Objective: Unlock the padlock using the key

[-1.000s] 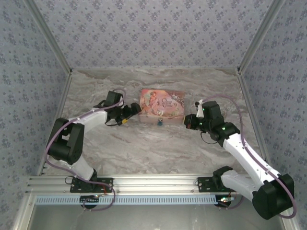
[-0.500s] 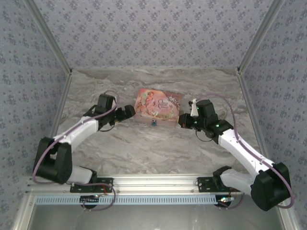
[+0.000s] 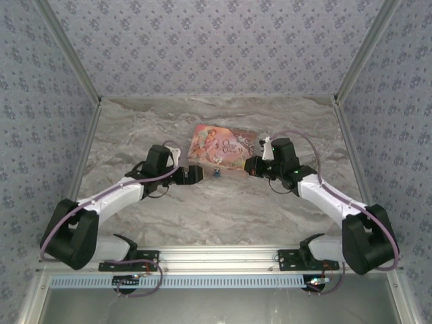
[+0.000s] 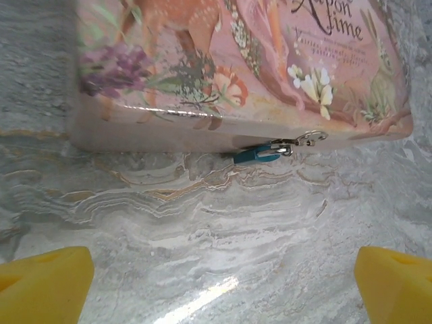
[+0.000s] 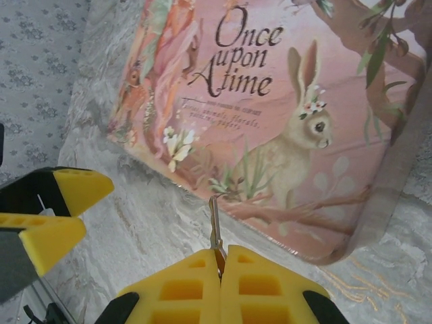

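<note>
Left wrist view: the tiny blue-bodied padlock (image 4: 255,156) with a thin metal shackle sits at the front edge of the pink illustrated flat box (image 4: 202,61), low against the grey marbled table (image 4: 202,223). The left gripper (image 4: 219,280) faces it, jaws spread wide and empty. The right gripper (image 5: 220,256) is pinched closed on a slim metal key (image 5: 213,223), whose tip points at the box's near edge.
</note>
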Available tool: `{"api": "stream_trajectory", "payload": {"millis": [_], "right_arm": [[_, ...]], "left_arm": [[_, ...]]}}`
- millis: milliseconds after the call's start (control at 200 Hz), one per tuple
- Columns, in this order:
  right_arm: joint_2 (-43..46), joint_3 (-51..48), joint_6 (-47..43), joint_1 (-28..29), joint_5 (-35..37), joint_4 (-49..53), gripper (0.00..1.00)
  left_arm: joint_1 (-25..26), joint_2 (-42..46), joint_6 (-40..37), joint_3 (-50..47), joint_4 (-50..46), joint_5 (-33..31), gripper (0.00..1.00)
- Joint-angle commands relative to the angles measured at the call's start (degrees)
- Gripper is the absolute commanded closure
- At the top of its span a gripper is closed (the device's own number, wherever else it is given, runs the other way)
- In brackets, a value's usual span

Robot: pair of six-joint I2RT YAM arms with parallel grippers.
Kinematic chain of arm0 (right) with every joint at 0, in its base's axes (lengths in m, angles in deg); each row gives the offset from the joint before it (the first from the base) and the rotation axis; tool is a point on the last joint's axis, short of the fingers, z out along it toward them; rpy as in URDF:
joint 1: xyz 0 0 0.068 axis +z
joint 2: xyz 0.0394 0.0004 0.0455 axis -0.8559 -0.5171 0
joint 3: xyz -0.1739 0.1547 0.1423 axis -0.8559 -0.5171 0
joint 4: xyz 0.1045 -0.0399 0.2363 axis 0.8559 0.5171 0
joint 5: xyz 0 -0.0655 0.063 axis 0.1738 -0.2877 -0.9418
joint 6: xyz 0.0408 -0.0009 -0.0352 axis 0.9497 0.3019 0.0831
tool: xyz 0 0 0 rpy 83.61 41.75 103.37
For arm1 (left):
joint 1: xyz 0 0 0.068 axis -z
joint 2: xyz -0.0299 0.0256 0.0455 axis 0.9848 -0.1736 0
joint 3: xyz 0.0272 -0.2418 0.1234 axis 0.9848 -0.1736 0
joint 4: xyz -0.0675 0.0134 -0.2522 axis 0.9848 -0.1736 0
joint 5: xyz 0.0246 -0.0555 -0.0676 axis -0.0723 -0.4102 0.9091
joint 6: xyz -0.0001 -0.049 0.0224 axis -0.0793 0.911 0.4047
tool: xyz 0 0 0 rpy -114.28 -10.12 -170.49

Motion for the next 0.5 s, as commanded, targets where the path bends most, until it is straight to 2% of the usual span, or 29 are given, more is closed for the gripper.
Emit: {"api": "stream_trajectory", "payload": {"millis": [0,165,325,495], "right_arm": [[-2.1,-0.6,-0.1,-1.1,-2.9,-4.6,1.0],[-5.3,-0.7,-1.2,-2.4,-2.7,-5.2,1.0],[-7.0,-1.0,-1.8,-2.7,-1.6,-4.0,1.0],[-7.4,-1.8,-3.0,-2.8,0.2,-1.6,1.0]], "left_arm": [[1.9,-2.1,-0.6,-1.5,9.0,2.1,0.01],[4.9,-5.4,-1.6,-2.6,16.4,-1.6,0.01],[7.1,-9.2,-2.3,-1.6,20.5,-3.0,0.11],[8.5,-13.9,-3.1,-0.5,23.7,-5.2,0.14]]}}
